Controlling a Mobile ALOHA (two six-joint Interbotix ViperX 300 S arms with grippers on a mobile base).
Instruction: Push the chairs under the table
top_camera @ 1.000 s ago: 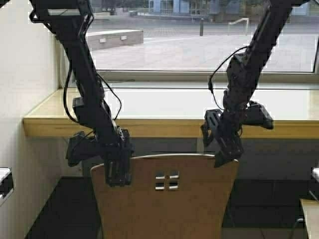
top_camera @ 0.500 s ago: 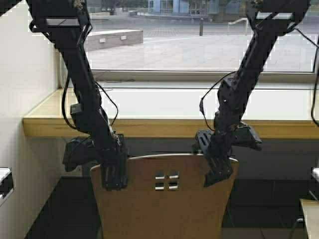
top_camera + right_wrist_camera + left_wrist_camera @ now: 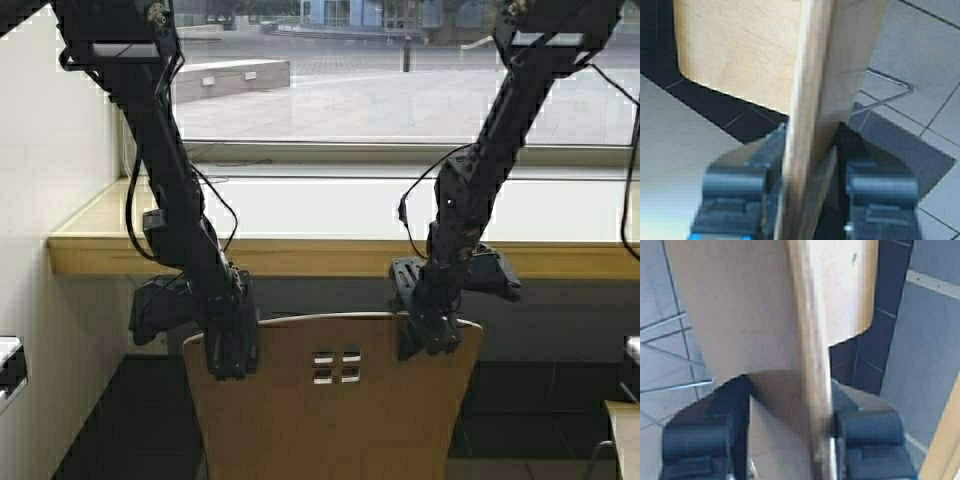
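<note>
Now we've got the left hand (image 3: 228,350) and right hand (image 3: 425,335) straddling the chair (image 3: 330,420) backrest's top edge. Each hand is closing on the plywood between its fingers, so we can steer it squarely toward the counter (image 3: 330,257) ahead.

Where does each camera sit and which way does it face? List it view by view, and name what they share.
High view: on the robot's frame above and behind the arms, facing forward and down at the chair and table; both arms show, left gripper and right gripper on the backrest's top corners.
Left wrist view: on the left wrist, looking down along the backrest edge; its fingers straddle it.
Right wrist view: on the right wrist, looking down the opposite edge; fingers straddle it.
Shared: the same chair.
</note>
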